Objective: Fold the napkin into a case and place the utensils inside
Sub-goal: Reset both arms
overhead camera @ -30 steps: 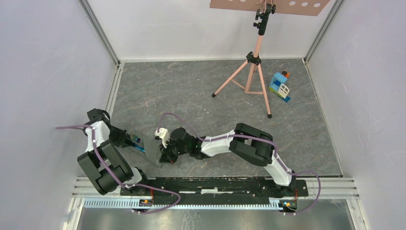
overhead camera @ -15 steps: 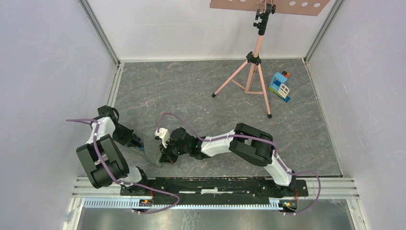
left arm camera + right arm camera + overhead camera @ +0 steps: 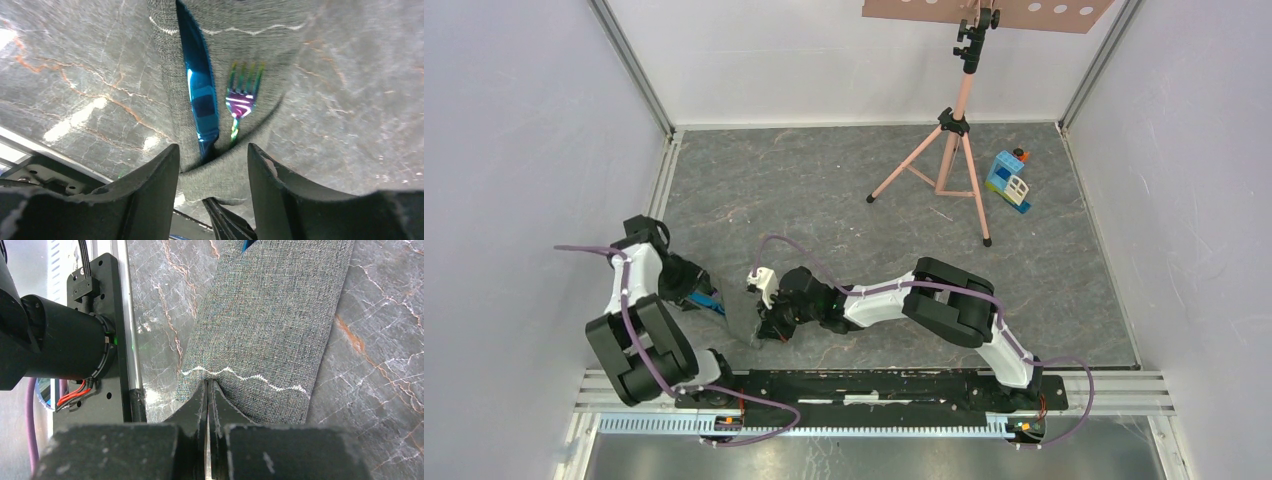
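Napkin [image 3: 270, 325]: folded into a narrow case, flat on the floor, one gripper at each end.
Utensils: knife [image 3: 199, 95] and fork [image 3: 241, 97] lie side by side on the napkin. Handles are tucked under the fold at its right-gripper end, heads exposed.
Left gripper [image 3: 212, 152]: jaws apart, over the exposed heads. I can't see anything pinched.
Right gripper [image 3: 207, 390]: clenched on the napkin's opposite hem, right at the pale stitch line.

Handling, my read:
- The cloth looks thin, limp and light. It will likely sag and unfold if lifted from one point. Pinch at a hem or fold edge, through all layers, and drag flat rather than lift.
- The utensils look stiff, light and glossy, so probably slippery. They could slide out if the napkin tilts. Take them across the handle, next to the napkin's fold, not by blade or tines.
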Controlling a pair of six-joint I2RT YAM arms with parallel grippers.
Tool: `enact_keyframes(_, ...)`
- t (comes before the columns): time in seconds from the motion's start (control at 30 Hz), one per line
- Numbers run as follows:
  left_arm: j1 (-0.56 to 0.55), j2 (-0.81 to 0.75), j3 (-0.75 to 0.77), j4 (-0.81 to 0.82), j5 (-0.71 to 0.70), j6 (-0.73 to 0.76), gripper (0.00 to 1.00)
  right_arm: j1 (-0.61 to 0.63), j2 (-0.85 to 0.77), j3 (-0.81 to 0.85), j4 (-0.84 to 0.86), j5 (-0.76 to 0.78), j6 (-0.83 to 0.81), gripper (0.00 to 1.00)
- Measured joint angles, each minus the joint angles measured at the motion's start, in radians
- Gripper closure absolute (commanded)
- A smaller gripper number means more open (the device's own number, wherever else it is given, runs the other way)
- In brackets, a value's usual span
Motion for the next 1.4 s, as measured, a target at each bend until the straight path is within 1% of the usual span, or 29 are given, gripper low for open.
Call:
enact_keyframes(0.13, -0.015, -0.096, 0.065, -0.045, -0.019, 0.006, 0.4, 0.0, 0.0, 0.0, 0.0, 0.005, -0.001, 0.95)
enact_keyframes(0.23, -0.084, -0.204, 0.108, -0.059, -0.034, 0.006, 0.4, 0.003, -0.002, -0.005, 0.005, 0.015, -0.001, 0.82)
enact_keyframes(0.33, -0.232, -0.306, 0.157, -0.051, -0.046, 0.005, 0.4, 0.006, -0.037, -0.039, 0.006, 0.055, -0.01, 0.71)
enact_keyframes(0.37, -0.31, -0.335, 0.185, -0.047, -0.052, 0.005, 0.4, 0.008, -0.059, -0.051, -0.011, 0.072, -0.02, 0.66)
enact_keyframes(0.4, -0.372, -0.351, 0.212, -0.04, -0.054, 0.005, 0.4, 0.009, -0.083, -0.056, -0.04, 0.09, -0.032, 0.62)
enact_keyframes(0.47, -0.482, -0.356, 0.275, -0.035, -0.055, 0.005, 0.4, 0.008, -0.138, -0.056, -0.098, 0.122, -0.056, 0.57)
enact_keyframes(0.53, -0.568, -0.352, 0.352, -0.014, -0.04, 0.012, 0.38, 0.0, -0.228, -0.057, -0.18, 0.164, -0.077, 0.51)
enact_keyframes(0.57, -0.588, -0.354, 0.378, 0.002, -0.018, 0.019, 0.36, -0.008, -0.28, -0.059, -0.212, 0.178, -0.085, 0.48)
enact_keyframes(0.6, -0.602, -0.361, 0.402, 0.032, 0.014, 0.03, 0.34, -0.018, -0.335, -0.066, -0.233, 0.194, -0.092, 0.46)
enact_keyframes(0.63, -0.608, -0.374, 0.416, 0.072, 0.059, 0.039, 0.32, -0.033, -0.423, -0.092, -0.255, 0.214, -0.101, 0.45)
enact_keyframes(0.67, -0.61, -0.389, 0.42, 0.104, 0.092, 0.045, 0.25, -0.048, -0.487, -0.114, -0.272, 0.23, -0.106, 0.43)
enact_keyframes(0.7, -0.61, -0.414, 0.42, 0.149, 0.146, 0.048, 0.23, -0.074, -0.585, -0.148, -0.295, 0.251, -0.113, 0.41)
enact_keyframes(0.77, -0.611, -0.463, 0.419, 0.236, 0.243, 0.051, 0.2, -0.129, -0.756, -0.19, -0.351, 0.303, -0.131, 0.31)
enact_keyframes(0.87, -0.611, -0.532, 0.418, 0.39, 0.357, 0.051, 0.12, -0.192, -0.971, -0.204, -0.46, 0.419, -0.18, 0.1)
enact_keyframes(0.93, -0.612, -0.573, 0.42, 0.491, 0.407, 0.051, 0.05, -0.196, -1.106, -0.201, -0.529, 0.489, -0.221, 0.02)
enact_keyframes(1.0, -0.614, -0.604, 0.434, 0.563, 0.425, 0.056, 0.0, -0.187, -1.207, -0.175, -0.607, 0.541, -0.251, 0.02)
enact_keyframes(1.13, -0.614, -0.631, 0.501, 0.666, 0.416, 0.066, 0.0, -0.182, -1.337, -0.035, -0.746, 0.631, -0.301, 0.02)
enact_keyframes(1.27, -0.615, -0.632, 0.54, 0.752, 0.402, 0.067, 0.0, -0.182, -1.398, 0.103, -0.814, 0.707, -0.343, 0.02)
enact_keyframes(1.4, -0.615, -0.627, 0.542, 0.79, 0.402, 0.066, 0.0, -0.182, -1.431, 0.177, -0.849, 0.768, -0.368, 0.02)
